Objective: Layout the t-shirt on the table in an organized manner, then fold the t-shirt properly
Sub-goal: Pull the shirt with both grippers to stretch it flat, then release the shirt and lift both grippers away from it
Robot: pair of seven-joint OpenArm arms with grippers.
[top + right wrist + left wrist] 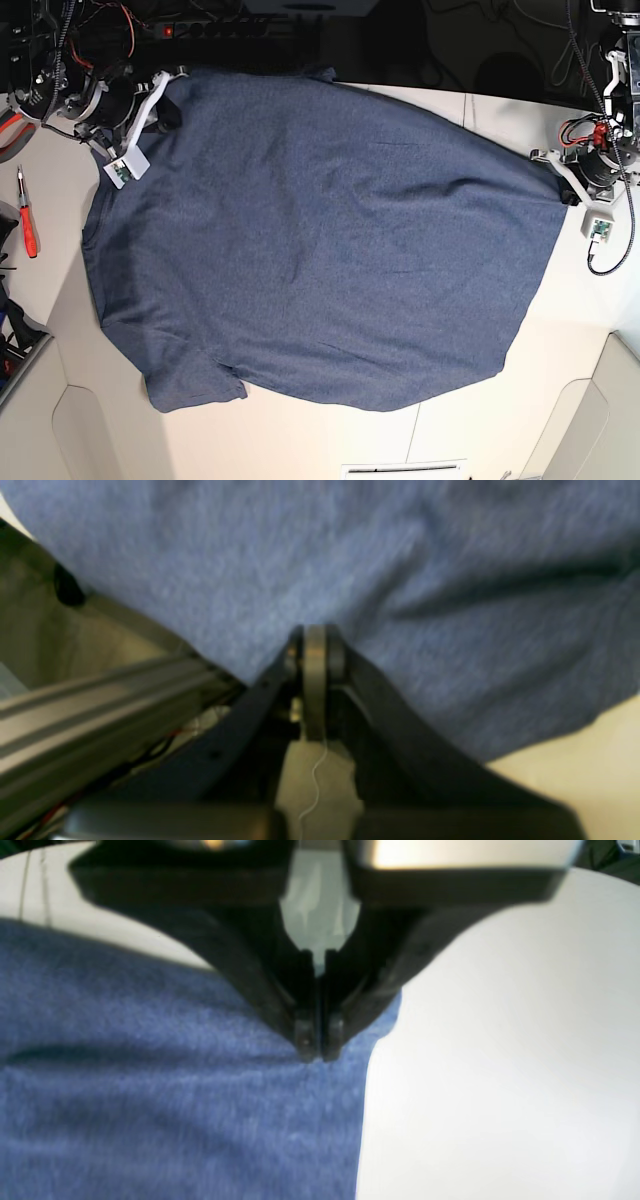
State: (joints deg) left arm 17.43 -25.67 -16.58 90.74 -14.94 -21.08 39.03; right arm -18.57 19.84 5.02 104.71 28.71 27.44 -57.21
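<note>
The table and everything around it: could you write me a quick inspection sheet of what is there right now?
Surface: off-white table, mostly covered.
Job's things: blue t-shirt spread nearly flat, no lettering showing, one sleeve at the near edge.
Clutter: red-handled screwdriver at the side.
Grippers: left gripper just above a shirt corner, jaws almost together; right gripper shut on the shirt's edge.
Cables: wires behind the table and by the left arm.
Surroundings: metal frame rail below the table edge.

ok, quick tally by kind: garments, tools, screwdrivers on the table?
t-shirt: 1
robot tools: 2 (left tool, right tool)
red-handled screwdriver: 1
Total: 4
</note>
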